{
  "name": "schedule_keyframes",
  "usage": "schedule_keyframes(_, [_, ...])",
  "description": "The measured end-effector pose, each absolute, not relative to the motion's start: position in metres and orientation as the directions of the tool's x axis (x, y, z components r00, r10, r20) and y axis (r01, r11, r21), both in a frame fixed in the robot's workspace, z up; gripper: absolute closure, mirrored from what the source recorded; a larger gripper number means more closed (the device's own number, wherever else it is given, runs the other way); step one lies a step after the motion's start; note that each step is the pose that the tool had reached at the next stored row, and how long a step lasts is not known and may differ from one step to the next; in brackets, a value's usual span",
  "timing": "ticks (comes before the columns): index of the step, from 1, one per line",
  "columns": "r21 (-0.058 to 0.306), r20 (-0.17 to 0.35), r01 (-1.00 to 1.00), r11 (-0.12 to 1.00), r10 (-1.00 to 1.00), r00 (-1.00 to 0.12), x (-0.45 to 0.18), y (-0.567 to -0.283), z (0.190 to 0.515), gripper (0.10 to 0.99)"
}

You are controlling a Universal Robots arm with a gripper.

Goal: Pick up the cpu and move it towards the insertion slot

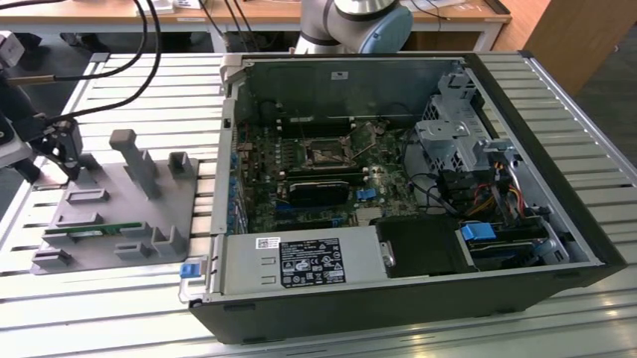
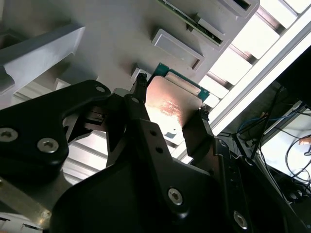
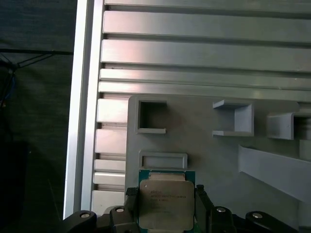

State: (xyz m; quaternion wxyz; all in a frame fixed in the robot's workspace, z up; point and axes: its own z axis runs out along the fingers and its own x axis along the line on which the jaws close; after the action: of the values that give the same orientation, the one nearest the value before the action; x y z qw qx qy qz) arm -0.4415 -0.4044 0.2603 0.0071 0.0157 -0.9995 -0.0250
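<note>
- One gripper hangs at the exterior view's left, over the far corner of a grey plate.
- Its two black fingers pinch one cpu by opposite edges. In both wrist views the chip sits flat between them, silver top showing and green rim at the edges.
- In the second wrist view the cpu gleams between the two fingers.
- The cpu is just beside one shallow oblong recess in the plate. Whether it touches the plate I cannot tell.
- Farther along the plate are one square recess and two open-sided brackets.
- One green memory stick lies in the plate's near part.
- One open computer case lies on the slatted table, beside the plate.
- One socket, silver frame and dark centre, sits on the board inside the case, well apart from the gripper.
</note>
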Motion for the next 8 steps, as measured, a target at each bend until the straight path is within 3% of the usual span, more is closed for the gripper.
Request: schedule_keyframes(8, [0.049,0.013,-0.031,0.998,-0.032,-0.999,-0.4415,-0.4044,0.2741,0.541])
